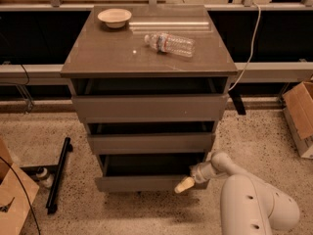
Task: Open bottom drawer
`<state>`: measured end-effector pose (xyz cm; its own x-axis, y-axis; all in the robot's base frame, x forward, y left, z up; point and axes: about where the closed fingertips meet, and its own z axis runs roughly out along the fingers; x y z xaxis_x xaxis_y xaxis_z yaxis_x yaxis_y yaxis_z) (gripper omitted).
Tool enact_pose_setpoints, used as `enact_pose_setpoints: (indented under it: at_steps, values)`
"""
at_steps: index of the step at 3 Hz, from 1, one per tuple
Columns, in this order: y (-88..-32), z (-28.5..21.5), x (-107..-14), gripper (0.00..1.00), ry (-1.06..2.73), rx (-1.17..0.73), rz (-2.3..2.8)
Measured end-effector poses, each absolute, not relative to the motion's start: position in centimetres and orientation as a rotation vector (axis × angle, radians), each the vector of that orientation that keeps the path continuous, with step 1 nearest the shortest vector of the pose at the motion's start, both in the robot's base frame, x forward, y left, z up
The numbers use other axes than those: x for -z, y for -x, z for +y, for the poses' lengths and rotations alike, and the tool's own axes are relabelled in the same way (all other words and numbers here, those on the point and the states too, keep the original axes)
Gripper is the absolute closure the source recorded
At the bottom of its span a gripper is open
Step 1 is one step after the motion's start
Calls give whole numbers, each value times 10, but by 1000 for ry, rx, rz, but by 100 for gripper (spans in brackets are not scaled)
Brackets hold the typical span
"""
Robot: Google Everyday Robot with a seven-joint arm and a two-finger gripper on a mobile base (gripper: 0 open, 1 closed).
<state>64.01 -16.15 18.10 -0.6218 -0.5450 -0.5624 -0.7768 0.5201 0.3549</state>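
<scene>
Cabinet top (112, 58): glossy grey-brown slab | bowl (114, 17) upright at rear left | clear plastic bottle (169, 43) lying on its side right of centre, apart from the bowl | speckled floor (146, 214): black bar (58, 174) lying at left, cardboard box (299, 124) at right | gripper (186, 184) low at the bottom drawer (137, 182) front, right end.

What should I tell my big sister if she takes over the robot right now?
The gripper is down low, at the right end of the bottom drawer, by the top edge of its front.
The bottom drawer is pulled partway out, and its dark inside shows behind the front.
Done: the drawer is partly open.
Left: probably pull it out further, then back the arm away.
On the cabinet top sit a bowl and a plastic bottle lying on its side. They are not part of the job.
</scene>
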Motion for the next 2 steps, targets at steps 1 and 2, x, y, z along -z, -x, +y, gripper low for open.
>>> enact_pose_setpoints:
  at_steps: [1,2]
  values:
    - [-639,-162,-181,0,1091,-835,2385]
    - [-639,-162,-181,0,1091,-835,2385]
